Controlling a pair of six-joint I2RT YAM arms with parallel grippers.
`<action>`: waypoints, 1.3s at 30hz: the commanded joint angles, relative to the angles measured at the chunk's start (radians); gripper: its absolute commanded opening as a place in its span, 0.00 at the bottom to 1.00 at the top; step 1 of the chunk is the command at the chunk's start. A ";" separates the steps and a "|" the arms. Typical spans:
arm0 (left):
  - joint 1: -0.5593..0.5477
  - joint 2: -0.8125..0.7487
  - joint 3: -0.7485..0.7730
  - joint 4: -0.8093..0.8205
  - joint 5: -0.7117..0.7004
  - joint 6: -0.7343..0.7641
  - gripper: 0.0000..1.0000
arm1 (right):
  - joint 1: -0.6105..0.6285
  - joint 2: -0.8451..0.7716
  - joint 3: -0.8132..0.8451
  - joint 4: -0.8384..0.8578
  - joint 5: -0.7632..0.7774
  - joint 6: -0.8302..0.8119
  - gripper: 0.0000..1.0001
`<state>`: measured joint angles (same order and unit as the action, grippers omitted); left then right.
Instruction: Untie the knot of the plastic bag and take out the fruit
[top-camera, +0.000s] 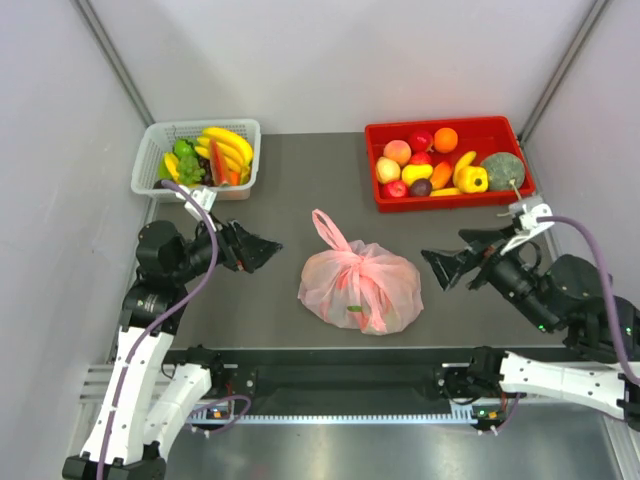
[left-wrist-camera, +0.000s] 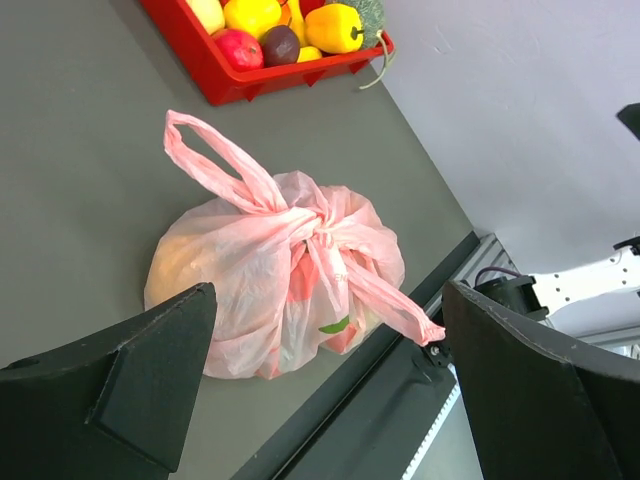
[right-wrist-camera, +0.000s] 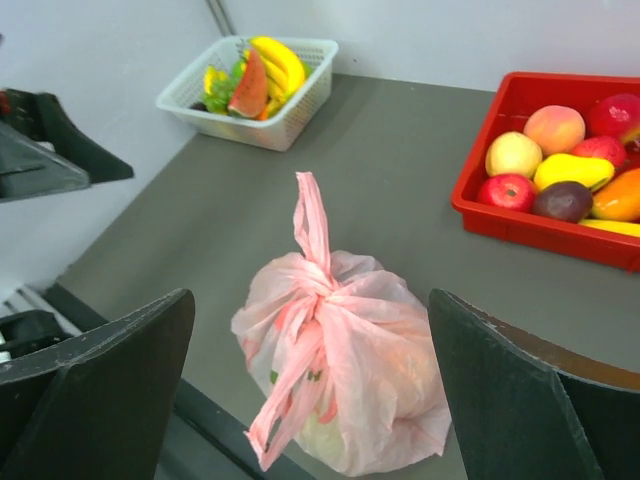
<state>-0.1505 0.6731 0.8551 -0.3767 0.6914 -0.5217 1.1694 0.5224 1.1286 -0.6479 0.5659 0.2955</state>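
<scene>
Top external, dark grey table, pale walls, tied plastic bag

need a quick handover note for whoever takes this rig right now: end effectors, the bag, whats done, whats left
Left end effector: open, empty, to the left of the plastic bag, not touching it.
Right end effector: open, empty, to the right of the bag, not touching it.
Bag: lies on the table between the two arms, one loop handle pointing toward the back.
Knot: tied tight on top of the bag, with a tail hanging toward the near edge.
Fruit: all inside, seen only as blurred colour through the film.
Done: nothing yet.
Left: untie the knot, open the bag, take the fruit out.
</scene>
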 joint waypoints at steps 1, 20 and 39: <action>-0.003 0.017 0.025 0.084 0.039 -0.003 0.99 | -0.005 0.077 0.034 -0.033 0.057 -0.025 1.00; -0.340 0.405 0.067 0.002 -0.302 0.130 0.99 | -0.278 0.651 0.060 -0.050 -0.148 -0.084 1.00; -0.603 0.674 0.068 0.222 -0.564 0.241 0.79 | -0.339 0.654 -0.211 0.114 -0.388 -0.047 0.54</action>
<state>-0.7475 1.3415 0.8970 -0.2554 0.1741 -0.3138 0.8558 1.1870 0.9222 -0.6235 0.2127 0.2245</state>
